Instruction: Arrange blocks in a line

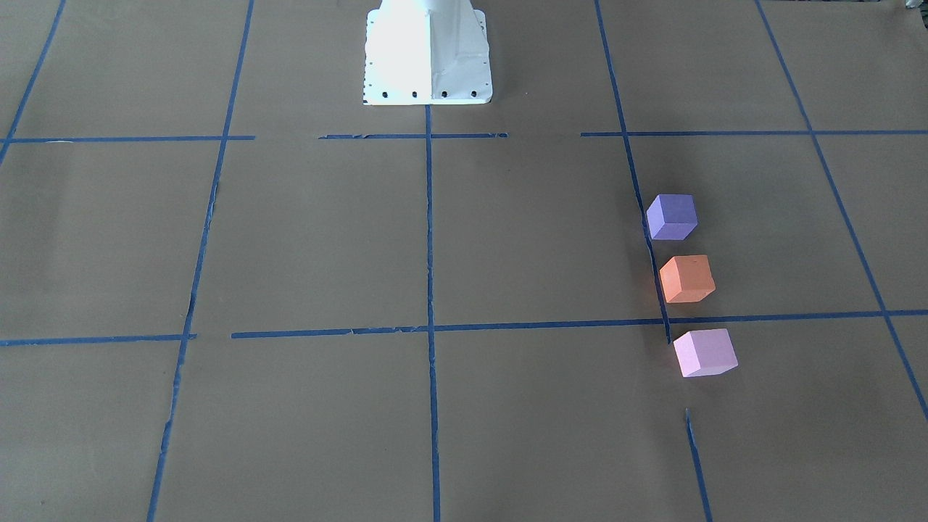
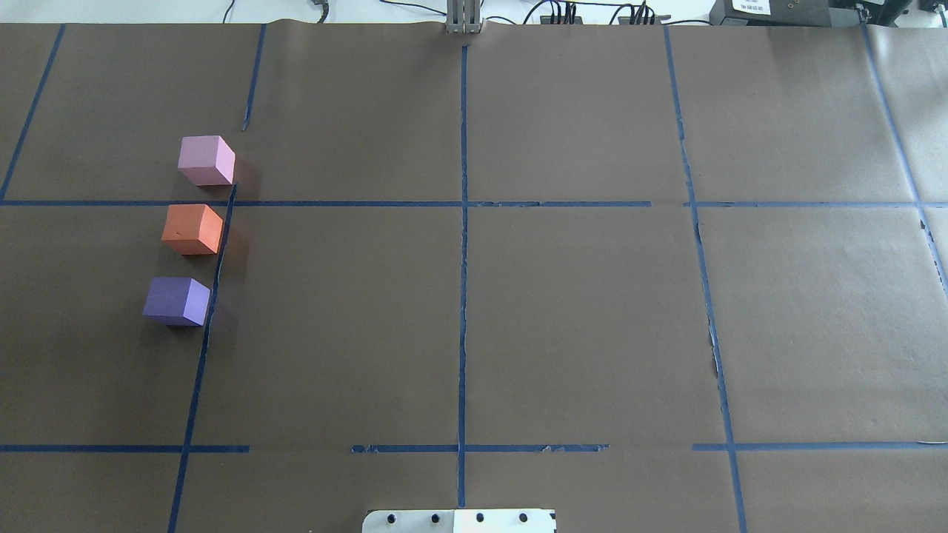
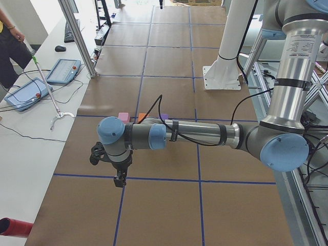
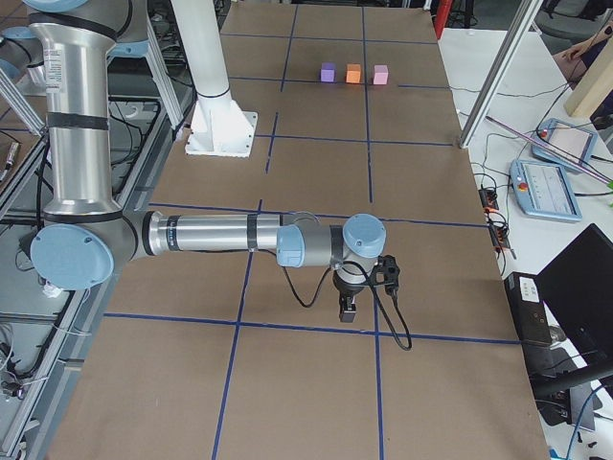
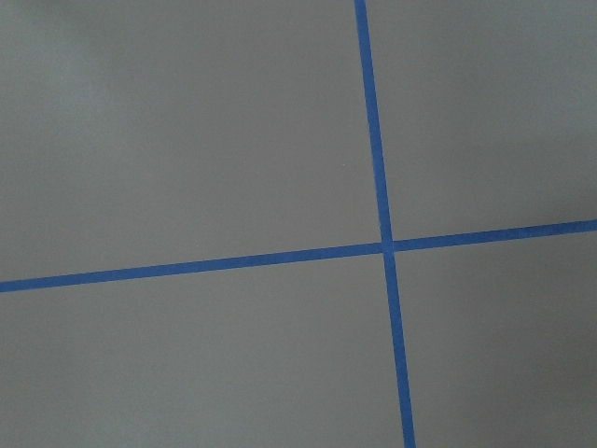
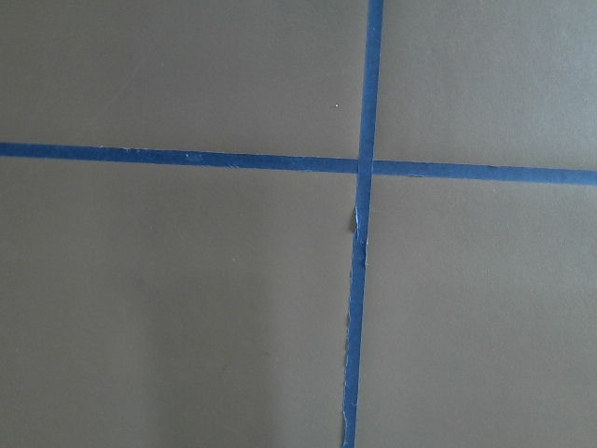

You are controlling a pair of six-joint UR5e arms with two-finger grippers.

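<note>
We see three blocks standing in a row on the robot's left side of the desk (image 2: 578, 318). The purple cube (image 2: 176, 300) is nearest the robot, the orange cube (image 2: 192, 229) is in the middle, and the pink cube (image 2: 206, 160) is farthest. The row's long axis runs away from the robot, just beside a blue tape line (image 2: 209, 326) and on its outer side. The cubes are apart, with small gaps of similar width between them. Each one is set square to the grid, so we see a flat face. Being cubes, they have no long axis of their own. Their surfaces look matte and foam-like, with crisp edges.

Brown paper covers the desk, divided into large squares by blue tape that is frayed and broken in places. A white pedestal (image 1: 428, 54) stands at the robot's side.

The left end effector (image 3: 120, 177) hangs pointing down from a forearm stretched level above the desk, well apart from the blocks. The right end effector (image 4: 348, 309) hangs the same way at the desk's other end. We cannot tell how far open either one is. Both wrist cameras show only paper and crossing tape.

A side bench carries teach pendants (image 3: 64, 70) and cables.
</note>
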